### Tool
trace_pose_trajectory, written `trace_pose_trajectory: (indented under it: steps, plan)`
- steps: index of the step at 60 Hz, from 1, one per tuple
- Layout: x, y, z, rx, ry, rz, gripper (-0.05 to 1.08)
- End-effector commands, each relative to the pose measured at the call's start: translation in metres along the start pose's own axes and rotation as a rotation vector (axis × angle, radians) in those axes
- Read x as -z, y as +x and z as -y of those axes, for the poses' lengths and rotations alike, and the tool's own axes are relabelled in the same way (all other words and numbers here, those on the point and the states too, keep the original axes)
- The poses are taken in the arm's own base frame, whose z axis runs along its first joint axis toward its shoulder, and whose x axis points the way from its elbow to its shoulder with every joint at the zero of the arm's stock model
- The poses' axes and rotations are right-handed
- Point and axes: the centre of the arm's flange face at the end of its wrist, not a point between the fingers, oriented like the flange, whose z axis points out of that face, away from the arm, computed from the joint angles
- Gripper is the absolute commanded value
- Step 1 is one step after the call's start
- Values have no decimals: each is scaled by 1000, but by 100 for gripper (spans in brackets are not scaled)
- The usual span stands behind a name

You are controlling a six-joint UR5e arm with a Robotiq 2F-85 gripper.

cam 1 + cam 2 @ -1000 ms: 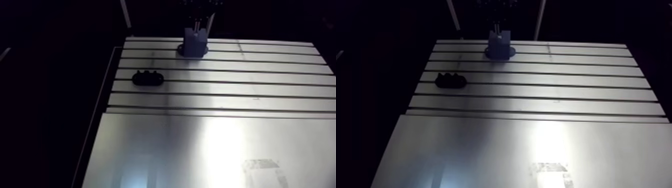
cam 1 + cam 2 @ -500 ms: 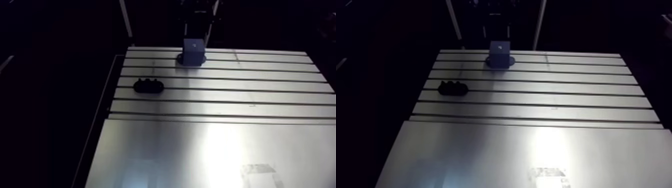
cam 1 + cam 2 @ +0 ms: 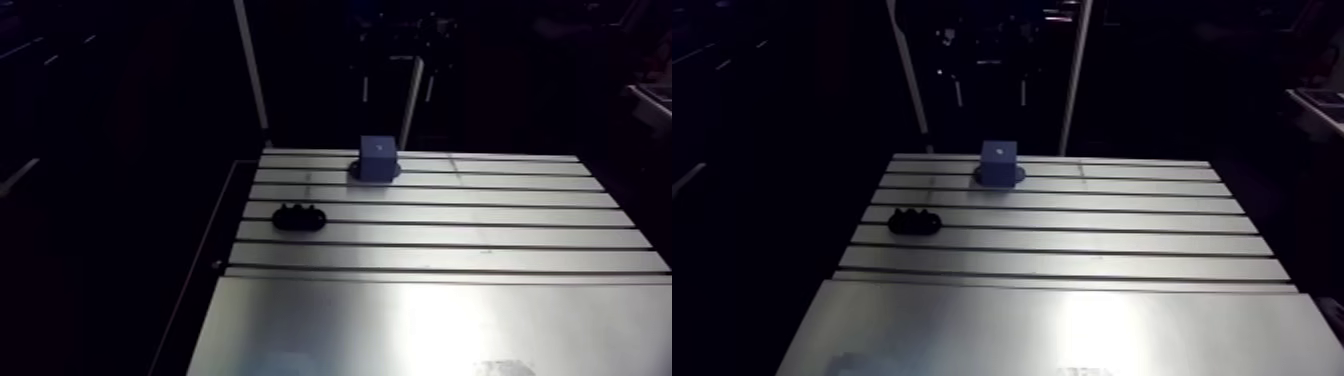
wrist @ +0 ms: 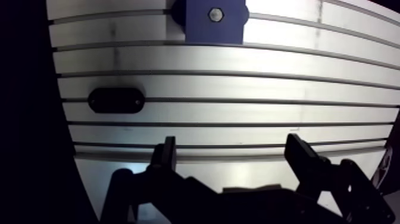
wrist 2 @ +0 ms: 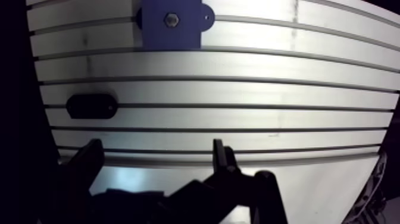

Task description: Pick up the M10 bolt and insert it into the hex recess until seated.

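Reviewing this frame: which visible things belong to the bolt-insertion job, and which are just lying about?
Belongs to the job:
- bolt, hex head showing in the block's top
- blue block
- gripper, open and empty

Lying about:
- black oval piece, apart from the block, its role unclear
- slotted table, merely the support

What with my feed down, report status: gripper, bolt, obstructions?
Black two-finger gripper open, empty. Grey hex-head bolt sits in top of dark-blue block. Black oval holder lies apart; nothing in the way.
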Motion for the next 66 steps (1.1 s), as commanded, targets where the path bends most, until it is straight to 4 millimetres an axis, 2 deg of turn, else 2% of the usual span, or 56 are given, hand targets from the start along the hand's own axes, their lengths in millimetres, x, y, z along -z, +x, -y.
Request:
trace_pose_trajectory:
  steps: [1, 8, 13, 22, 24, 26, 28, 30, 41, 66]
  plan:
    - [78, -75, -3, 61, -2, -38, 1]
    - [105, -98, -8, 50, -8, -87, 1]
    - [116, -103, -22, 22, -6, -103, 1]
    - [126, -106, -27, 12, -7, -113, 1]
    - [131, -108, -27, 13, -8, -121, 1]
    - [145, -114, -27, 10, -13, -145, 1]
    - [145, -114, -27, 10, -13, -145, 1]
    - [154, -118, -27, 10, -15, -160, 1]
    - [142, -118, -27, 9, -12, -137, 1]
    - [132, -126, -29, 5, -16, -121, 1]
